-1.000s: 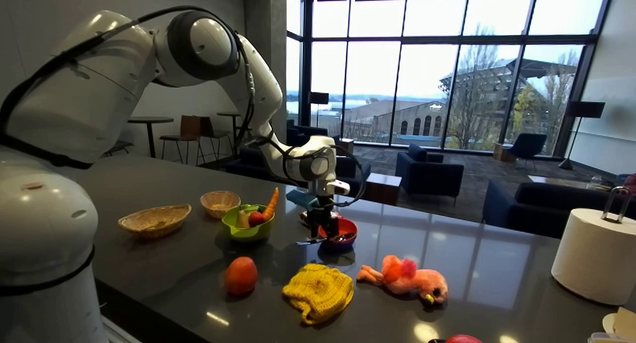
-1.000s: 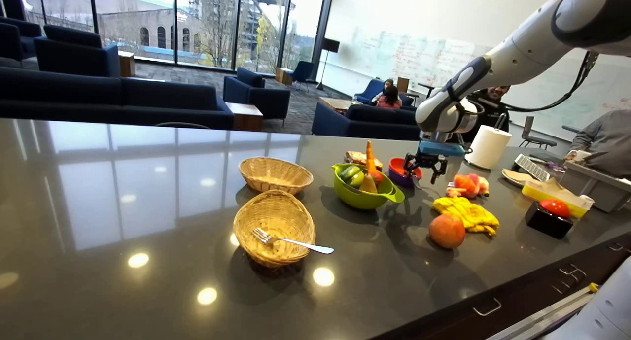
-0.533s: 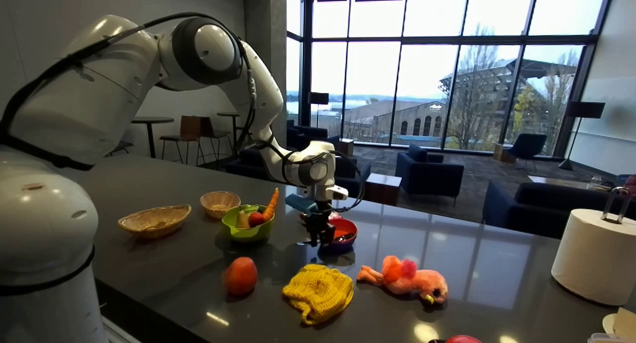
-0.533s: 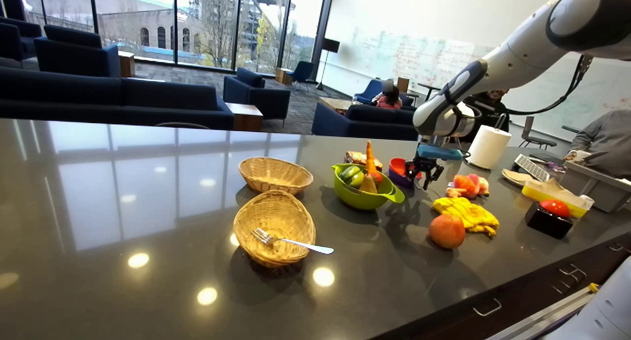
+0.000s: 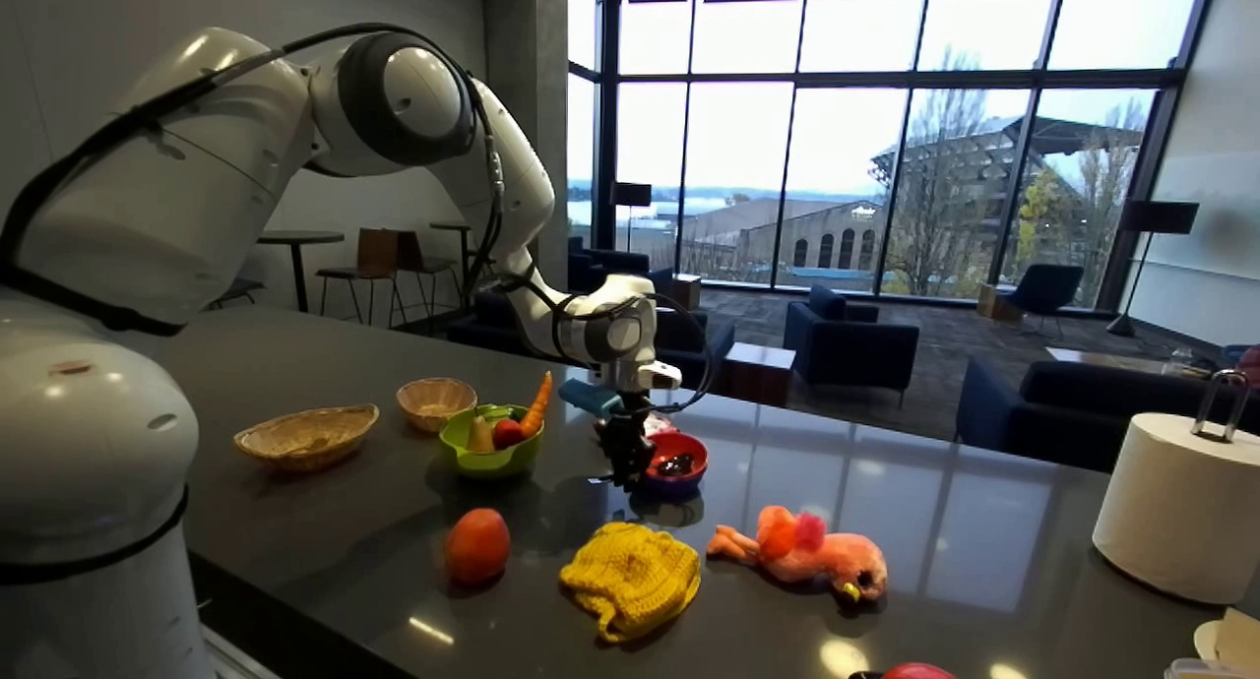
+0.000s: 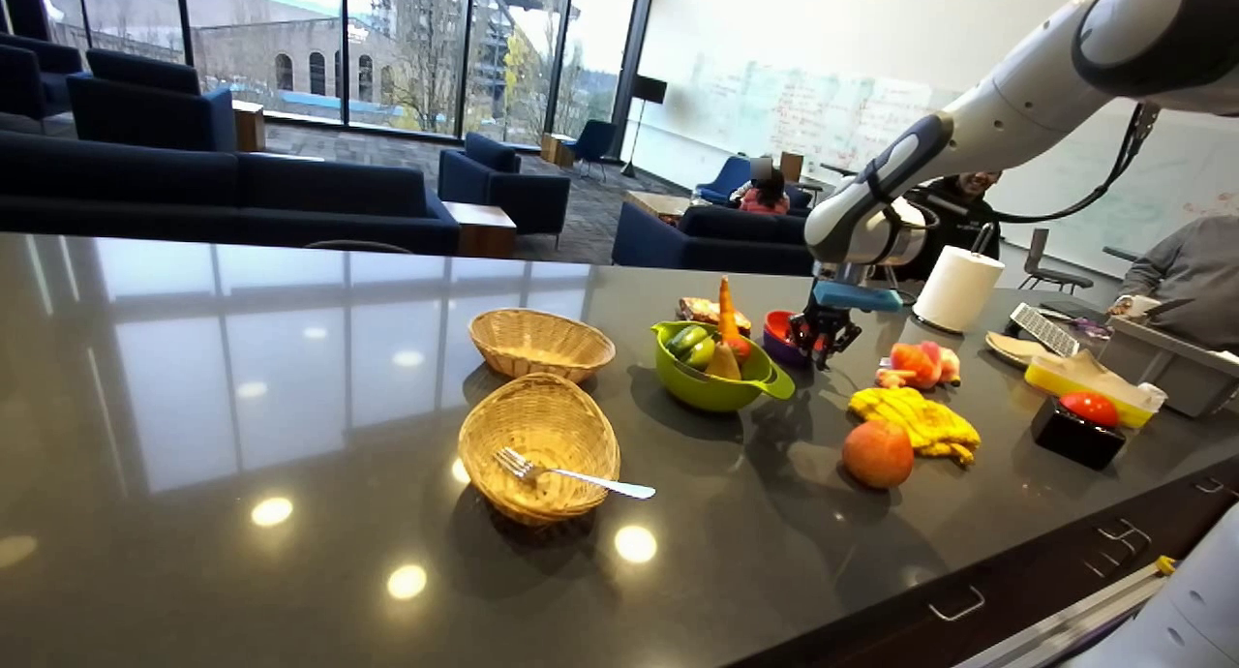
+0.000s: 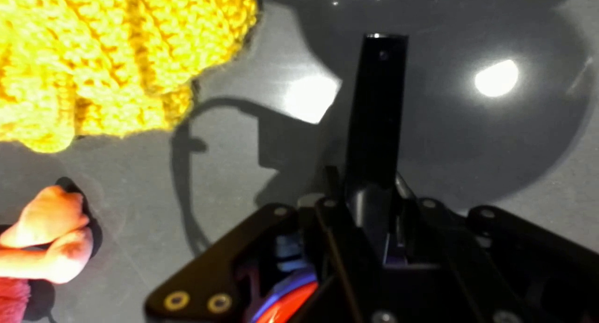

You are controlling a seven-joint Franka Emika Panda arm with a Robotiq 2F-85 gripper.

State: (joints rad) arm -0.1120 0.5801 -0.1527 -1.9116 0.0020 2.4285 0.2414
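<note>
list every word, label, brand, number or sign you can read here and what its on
Nothing can be read with certainty.
Large white wall-mounted board: handwriting, mostly red, too blurred.
Tan building with arched windows outside: pale sign, too small.
Background person's black top: possible print, unreadable.
White, gridded, keyboard-like slab: any labels too small.
Flat, shiny dark handle-like strip in the wrist view: no lettering visible.
</note>
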